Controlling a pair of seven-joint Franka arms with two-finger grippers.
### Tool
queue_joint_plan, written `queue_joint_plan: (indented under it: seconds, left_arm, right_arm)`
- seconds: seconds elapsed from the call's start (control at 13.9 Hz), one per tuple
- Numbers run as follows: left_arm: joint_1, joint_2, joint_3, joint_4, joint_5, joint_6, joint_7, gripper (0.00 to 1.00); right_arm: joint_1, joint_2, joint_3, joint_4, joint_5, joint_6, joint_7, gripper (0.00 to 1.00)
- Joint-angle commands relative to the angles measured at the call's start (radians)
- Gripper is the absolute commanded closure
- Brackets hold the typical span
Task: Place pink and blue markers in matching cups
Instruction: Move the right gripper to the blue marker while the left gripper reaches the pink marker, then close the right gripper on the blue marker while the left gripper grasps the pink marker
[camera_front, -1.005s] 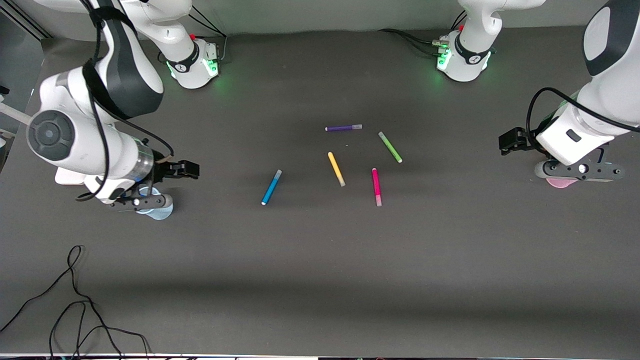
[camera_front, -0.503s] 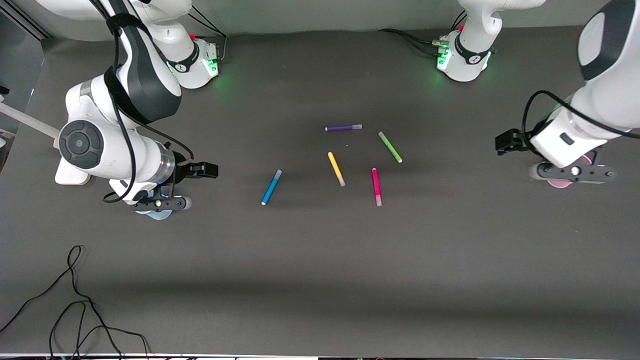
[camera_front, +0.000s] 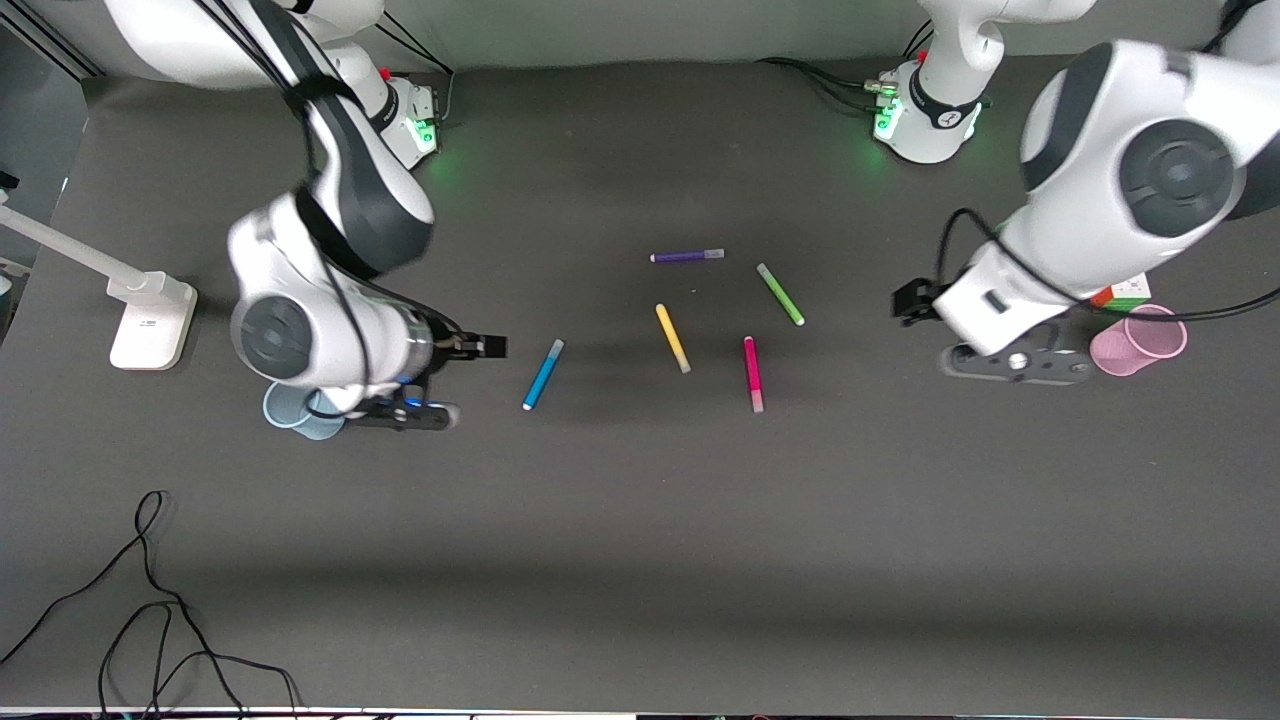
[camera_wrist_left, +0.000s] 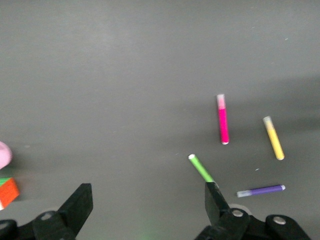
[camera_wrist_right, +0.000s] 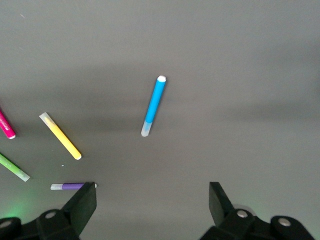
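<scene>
The blue marker (camera_front: 543, 374) and the pink marker (camera_front: 752, 373) lie flat on the dark table near its middle. The pale blue cup (camera_front: 298, 410) stands toward the right arm's end, and the pale pink cup (camera_front: 1140, 340) toward the left arm's end. My right gripper (camera_front: 402, 413) is open and empty over bare table between the blue cup and the blue marker (camera_wrist_right: 153, 106). My left gripper (camera_front: 1015, 363) is open and empty over bare table between the pink cup and the pink marker (camera_wrist_left: 223, 119). Both wrist views show the open fingers, right (camera_wrist_right: 84, 200) and left (camera_wrist_left: 215, 197).
A yellow marker (camera_front: 672, 338), a green marker (camera_front: 780, 294) and a purple marker (camera_front: 687, 256) lie near the pink one. A multicoloured cube (camera_front: 1122, 295) sits beside the pink cup. A white stand (camera_front: 150, 318) and loose black cables (camera_front: 150, 600) are at the right arm's end.
Both arms have swung from over their cups toward the markers in the middle. The blue cup and pink cup now show beside the grippers. The markers have not moved.
</scene>
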Motion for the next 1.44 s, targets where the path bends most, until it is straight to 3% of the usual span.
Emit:
queue_joint_plan:
  seconds: [0.0, 0.29, 0.43, 0.79, 1.15, 1.36]
  left_arm:
    - [-0.044, 0.044, 0.011, -0.005, -0.03, 0.065, -0.038, 0.0]
    - [-0.099, 0.109, 0.011, -0.011, -0.03, 0.125, -0.117, 0.0]
    - [-0.114, 0.118, 0.011, -0.064, -0.03, 0.218, -0.145, 0.01]
    - [-0.13, 0.184, 0.006, -0.129, -0.114, 0.366, -0.2, 0.02]
    - [-0.167, 0.206, 0.005, -0.297, -0.122, 0.596, -0.208, 0.02]
    - [-0.211, 0.242, 0.006, -0.33, -0.123, 0.651, -0.29, 0.04]
  right_arm:
    - [0.0, 0.137, -0.002, 0.067, 0.085, -0.015, 0.037, 0.0]
    - [-0.001, 0.318, -0.004, 0.143, 0.116, -0.015, 0.089, 0.0]
    - [0.0, 0.376, -0.004, 0.151, 0.116, -0.01, 0.105, 0.0]
    - [-0.006, 0.438, -0.005, 0.176, 0.105, 0.023, 0.1, 0.0]
    - [-0.003, 0.453, -0.007, 0.176, 0.102, 0.092, 0.126, 0.02]
    - [-0.003, 0.463, -0.007, 0.176, 0.097, 0.108, 0.12, 0.16]
